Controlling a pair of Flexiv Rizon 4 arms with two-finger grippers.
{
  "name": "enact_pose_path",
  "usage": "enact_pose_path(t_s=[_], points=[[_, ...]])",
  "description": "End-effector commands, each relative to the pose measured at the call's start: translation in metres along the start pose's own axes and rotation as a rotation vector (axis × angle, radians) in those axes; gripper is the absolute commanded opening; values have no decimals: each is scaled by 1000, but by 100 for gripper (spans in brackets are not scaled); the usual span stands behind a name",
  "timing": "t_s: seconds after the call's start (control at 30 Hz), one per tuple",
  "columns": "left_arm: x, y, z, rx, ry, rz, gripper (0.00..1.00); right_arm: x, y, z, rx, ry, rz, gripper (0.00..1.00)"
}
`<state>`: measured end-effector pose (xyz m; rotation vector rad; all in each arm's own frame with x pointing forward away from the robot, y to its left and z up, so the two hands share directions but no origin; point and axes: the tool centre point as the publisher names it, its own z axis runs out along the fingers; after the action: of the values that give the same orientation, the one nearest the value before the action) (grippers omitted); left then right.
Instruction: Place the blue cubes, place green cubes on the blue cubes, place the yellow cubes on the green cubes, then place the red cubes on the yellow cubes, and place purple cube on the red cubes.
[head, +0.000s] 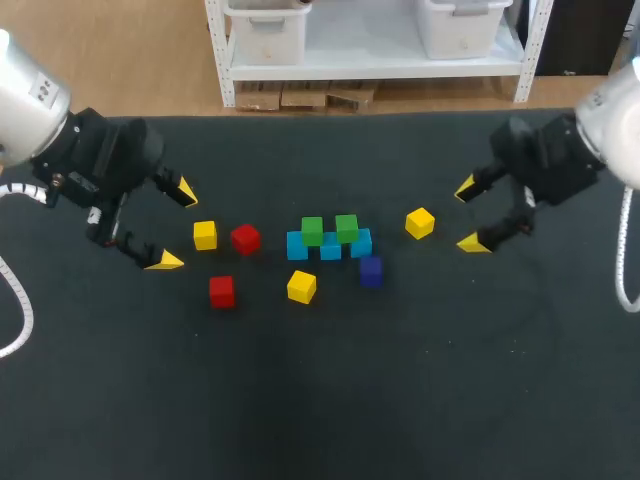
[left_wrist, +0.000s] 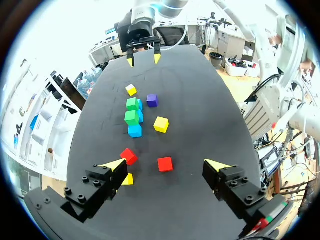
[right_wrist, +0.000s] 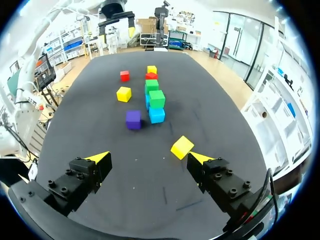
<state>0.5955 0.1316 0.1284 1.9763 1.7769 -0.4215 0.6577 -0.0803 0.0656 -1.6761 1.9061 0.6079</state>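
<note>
Both my pincers hang open and empty, well apart from the blue cubes (head: 330, 247): my left pincer (head: 174, 226) is off their left end and my right pincer (head: 470, 216) off their right end, held clear, I judge, so neither knocks the stack. The blue cubes lie in a slightly spaced row as the base and the two green cubes (head: 312, 231) sit on top, so I take yellow to be next. One yellow cube (head: 420, 222) lies loose to the right of the row near my right pincer, the likeliest pick, while the other yellow cubes (head: 301, 286), red cubes (head: 245, 238) and purple cube (head: 371, 271) wait to the row's left and on my side of it.
</note>
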Motion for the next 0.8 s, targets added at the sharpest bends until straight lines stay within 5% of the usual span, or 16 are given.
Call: enact_pose_path(t_s=[0.03,0.43,0.8], points=[[2,0,0,-1,-6,4,100,7,-1,-8,-18,-42,-6,100],[2,0,0,-1,-6,4,100,10,-2,-11,-60,-57,-33,100],[-40,2,48,66,57,196,100,10,-2,-11,-60,-57,-33,100]])
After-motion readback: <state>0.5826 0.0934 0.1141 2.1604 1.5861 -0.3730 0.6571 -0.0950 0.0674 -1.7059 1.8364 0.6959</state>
